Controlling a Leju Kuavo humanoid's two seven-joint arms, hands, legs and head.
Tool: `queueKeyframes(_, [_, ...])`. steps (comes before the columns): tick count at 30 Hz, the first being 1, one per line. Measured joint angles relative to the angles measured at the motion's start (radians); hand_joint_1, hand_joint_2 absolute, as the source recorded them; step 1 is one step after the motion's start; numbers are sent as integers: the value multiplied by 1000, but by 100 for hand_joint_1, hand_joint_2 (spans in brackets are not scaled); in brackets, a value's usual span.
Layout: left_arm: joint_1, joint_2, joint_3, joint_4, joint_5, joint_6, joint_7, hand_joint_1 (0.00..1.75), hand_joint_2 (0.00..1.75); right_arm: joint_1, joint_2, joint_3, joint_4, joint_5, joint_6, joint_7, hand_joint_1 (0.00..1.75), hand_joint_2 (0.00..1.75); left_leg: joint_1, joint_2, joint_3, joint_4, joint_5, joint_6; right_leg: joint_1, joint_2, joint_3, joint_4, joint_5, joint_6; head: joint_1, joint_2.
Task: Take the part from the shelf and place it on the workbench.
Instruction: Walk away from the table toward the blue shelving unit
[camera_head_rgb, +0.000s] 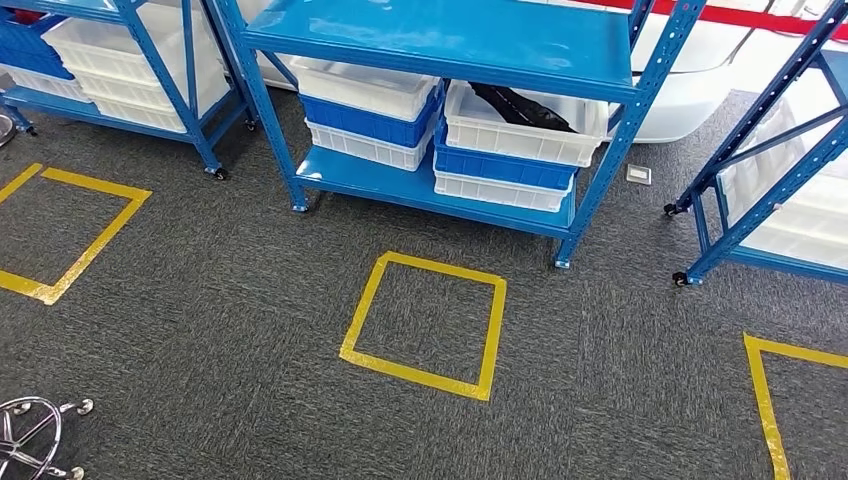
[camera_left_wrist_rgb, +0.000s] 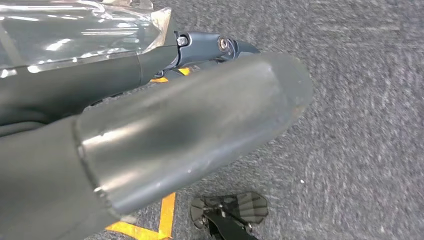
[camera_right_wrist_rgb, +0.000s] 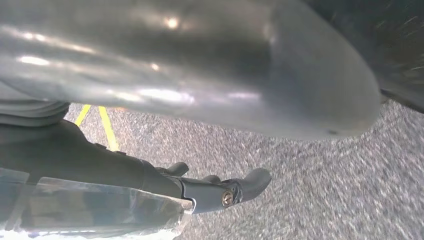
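- We see a long black part (camera_head_rgb: 520, 106) lying in a white bin (camera_head_rgb: 520, 135) on the lower level of the middle blue shelf (camera_head_rgb: 440, 40), on its right side.
- That bin tops a stack of blue and white bins; a similar stack (camera_head_rgb: 370, 115) stands just beside it.
- Our left hand (camera_left_wrist_rgb: 200, 115) hangs over grey carpet (camera_left_wrist_rgb: 360, 100), its dark fingers (camera_left_wrist_rgb: 215, 47) extended, holding nothing.
- Our right hand (camera_right_wrist_rgb: 200, 80) hangs likewise, dark fingers (camera_right_wrist_rgb: 235, 187) slightly curled and empty.
- A yellow tape square (camera_head_rgb: 425, 325) marks the carpet before the shelf.
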Motion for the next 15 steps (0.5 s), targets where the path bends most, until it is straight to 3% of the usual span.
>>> queueKeyframes(2, [0,-1,0,0,0,-1,0,0,0,2,-3,0,0,1,1,0,0,0,2,0,9,-1,-7,-2,-8,-1,-72,104,-25,7,1,0])
queueKeyframes(3, [0,-2,0,0,0,-1,0,0,0,4,-4,0,0,1,2,0,0,0,4,0,15,0,-14,-4,-11,-1,-89,113,-15,17,1,0])
queueKeyframes(4, [1,-2,0,0,0,-1,0,0,0,6,-5,0,0,2,3,0,0,0,6,-1,23,0,-20,-7,-15,-2,-87,85,9,29,1,0])
queueKeyframes(6, [1,-2,0,0,0,-1,0,0,0,6,-7,0,0,2,4,0,0,0,9,-2,40,0,-35,-18,-23,-10,-42,-49,85,53,2,0])
queueKeyframes(7, [1,-2,0,0,0,-1,1,0,0,5,-7,0,0,2,4,0,0,0,7,-2,47,2,-45,-25,-25,-15,-18,-107,113,56,3,0])
queueKeyframes(9, [0,-1,0,0,0,0,1,0,0,4,-8,0,0,3,6,0,0,0,5,-1,56,6,-61,-37,-23,-21,6,-156,133,39,0,0])
queueKeyframes(12, [-3,-2,0,0,0,1,0,0,0,4,-9,1,0,5,8,0,0,0,15,1,59,18,-78,-54,-21,-16,16,-160,128,6,-4,0])
queueKeyframes(14, [-4,-2,0,-1,0,1,-1,0,0,2,-11,1,0,7,8,0,0,0,20,0,25,92,-115,-64,-24,-13,25,-163,122,-10,-6,0])
queueKeyframes(15, [-4,-2,0,-1,0,1,-1,0,0,2,-11,1,0,8,8,0,0,0,21,-2,-10,157,-141,-68,-22,-13,30,-163,118,-17,-8,0])
